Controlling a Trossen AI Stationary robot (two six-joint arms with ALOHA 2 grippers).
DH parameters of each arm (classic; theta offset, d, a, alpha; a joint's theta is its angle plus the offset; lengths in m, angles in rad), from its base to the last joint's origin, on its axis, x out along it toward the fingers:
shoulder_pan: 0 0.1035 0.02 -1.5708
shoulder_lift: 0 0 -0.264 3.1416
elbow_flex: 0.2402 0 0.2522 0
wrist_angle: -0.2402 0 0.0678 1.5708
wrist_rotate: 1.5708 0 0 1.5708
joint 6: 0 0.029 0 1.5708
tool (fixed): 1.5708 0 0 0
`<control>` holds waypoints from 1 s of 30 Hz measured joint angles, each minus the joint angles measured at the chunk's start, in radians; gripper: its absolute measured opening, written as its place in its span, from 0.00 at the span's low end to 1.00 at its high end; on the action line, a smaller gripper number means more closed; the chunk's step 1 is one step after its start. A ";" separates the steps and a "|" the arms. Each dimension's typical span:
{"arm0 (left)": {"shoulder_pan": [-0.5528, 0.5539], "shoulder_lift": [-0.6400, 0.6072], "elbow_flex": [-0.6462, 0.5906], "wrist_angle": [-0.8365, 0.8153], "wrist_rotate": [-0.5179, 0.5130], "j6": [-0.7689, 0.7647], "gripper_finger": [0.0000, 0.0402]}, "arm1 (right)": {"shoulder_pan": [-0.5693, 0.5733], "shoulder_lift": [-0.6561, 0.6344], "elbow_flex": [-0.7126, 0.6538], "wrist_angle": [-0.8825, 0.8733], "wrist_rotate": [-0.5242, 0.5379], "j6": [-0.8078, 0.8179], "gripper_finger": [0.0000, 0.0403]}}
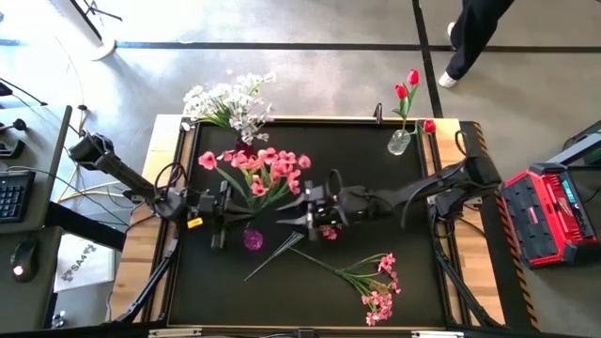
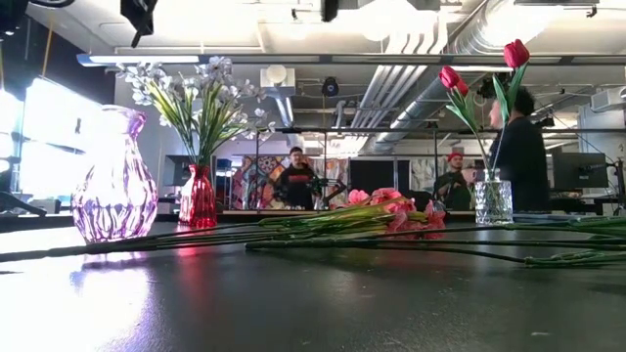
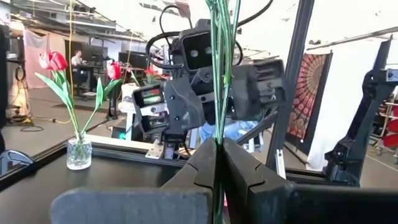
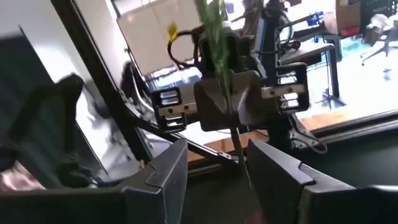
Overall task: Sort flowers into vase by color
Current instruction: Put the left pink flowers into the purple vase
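We found the work surface to be a black mat (image 1: 235, 282) set in a wood-edged table (image 1: 155, 244), standing on a grey concrete floor with dark tape lines. Over the left part of the mat the left gripper (image 1: 246, 208) was clenched on the green stems of a pink bunch (image 1: 263, 174) — its own wrist view showed the fingers (image 3: 239, 177) pressed together on the stems (image 3: 219, 74). The right gripper (image 1: 302, 208) faced it, just beside, with its fingers (image 4: 277, 171) standing apart and the stems passing between them, touching neither. A purple glass vase (image 2: 113, 178) stood below the held bunch. White blossoms (image 1: 225, 99) sat in a red vase (image 2: 198, 198) at the far edge; red tulips (image 1: 407, 86) stood in a small clear vase (image 1: 399, 141) at the far right corner. A second pink spray (image 1: 376, 282) lay flat on the near right of the mat, well apart from the grippers. A red case (image 1: 547, 214) sat on the floor to the right, a keyboard (image 1: 11, 192) on a desk to the left. A person's legs (image 1: 470, 38) showed beyond the table — the low view showed several people in an open workshop with exposed ducts.
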 joint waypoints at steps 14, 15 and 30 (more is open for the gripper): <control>-0.021 0.000 0.001 0.001 0.031 0.032 0.00 | -0.016 0.111 0.317 -0.223 -0.004 -0.136 0.33; -0.021 0.000 0.001 -0.001 0.031 0.031 0.00 | -0.016 0.111 0.323 -0.224 -0.012 -0.139 0.31; -0.017 -0.002 0.002 -0.048 -0.026 -0.066 0.14 | -0.033 0.111 0.325 -0.317 -0.029 -0.157 0.01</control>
